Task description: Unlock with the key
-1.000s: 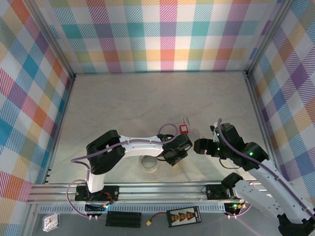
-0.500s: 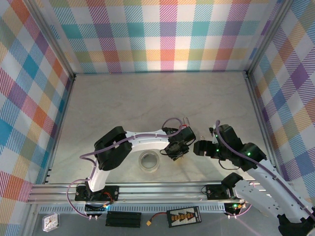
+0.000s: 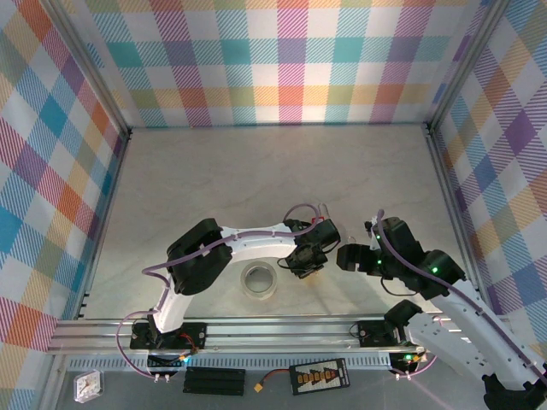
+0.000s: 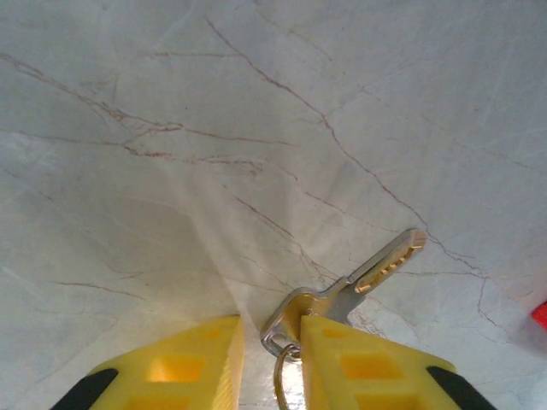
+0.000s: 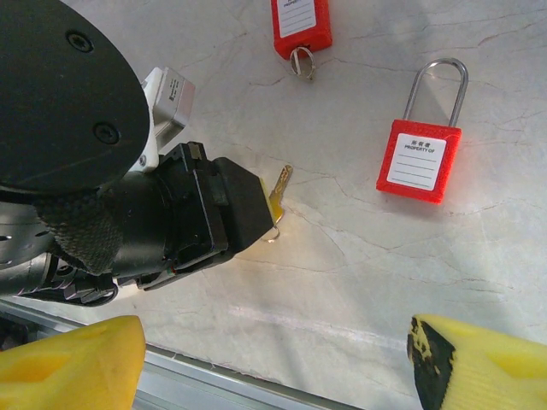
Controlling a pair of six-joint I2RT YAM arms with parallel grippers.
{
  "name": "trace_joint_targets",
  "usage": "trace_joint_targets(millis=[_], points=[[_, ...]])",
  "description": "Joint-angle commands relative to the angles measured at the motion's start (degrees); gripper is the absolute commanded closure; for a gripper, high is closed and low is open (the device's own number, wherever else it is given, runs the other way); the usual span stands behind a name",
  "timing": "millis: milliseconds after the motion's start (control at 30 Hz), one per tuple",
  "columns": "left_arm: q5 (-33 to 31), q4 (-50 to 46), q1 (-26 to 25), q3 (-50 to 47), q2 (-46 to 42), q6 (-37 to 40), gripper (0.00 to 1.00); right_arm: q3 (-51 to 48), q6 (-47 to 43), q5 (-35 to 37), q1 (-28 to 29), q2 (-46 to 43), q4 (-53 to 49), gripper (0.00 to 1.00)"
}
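Note:
The brass key (image 4: 377,268) lies on the marble table, its head on a ring between my left gripper's (image 4: 272,363) yellow fingers. The right finger (image 4: 367,367) touches the head; a thin gap separates the left finger (image 4: 171,367) from it, so the jaws are narrowly open. In the right wrist view the key (image 5: 279,193) pokes out from the left gripper's black body (image 5: 171,222), and the red padlock (image 5: 420,161) lies flat to its right, shackle closed. My right gripper (image 5: 273,367) hovers wide open near the table's front edge, holding nothing.
A second red padlock lies beyond the key. A roll of clear tape (image 3: 258,280) sits left of the left gripper (image 3: 309,260). The aluminium front rail (image 5: 222,384) runs just below the right gripper (image 3: 346,256).
The left gripper's jaws narrowed around the key's head. The right arm stayed still.

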Motion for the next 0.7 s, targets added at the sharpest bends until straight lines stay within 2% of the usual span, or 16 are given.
trace_joint_targets(millis=[0, 167, 233, 333, 667], points=[[5.1, 4.3, -0.7, -1.9, 3.4, 1.1, 0.79, 0.0, -0.6, -0.4, 0.1, -0.8, 0.3, 0.19], [5.6, 5.3, -0.2, -2.7, 2.6, 2.7, 0.86, -0.1, 0.0, -0.4, 0.1, -0.8, 1.0, 0.2], [5.8, 6.5, 0.1, -4.1, 1.8, 3.0, 0.94, -0.2, 0.2, -0.4, 0.1, -0.7, 1.3, 0.2], [5.6, 7.2, 0.8, -6.2, 0.0, 4.4, 1.0, -0.6, 0.5, -0.6, 0.0, -0.2, 1.8, 0.2], [4.2, 12.7, 2.2, -13.1, -7.2, 7.0, 1.0, -1.8, 4.6, -2.0, 0.0, 1.8, 4.5, 0.19]])
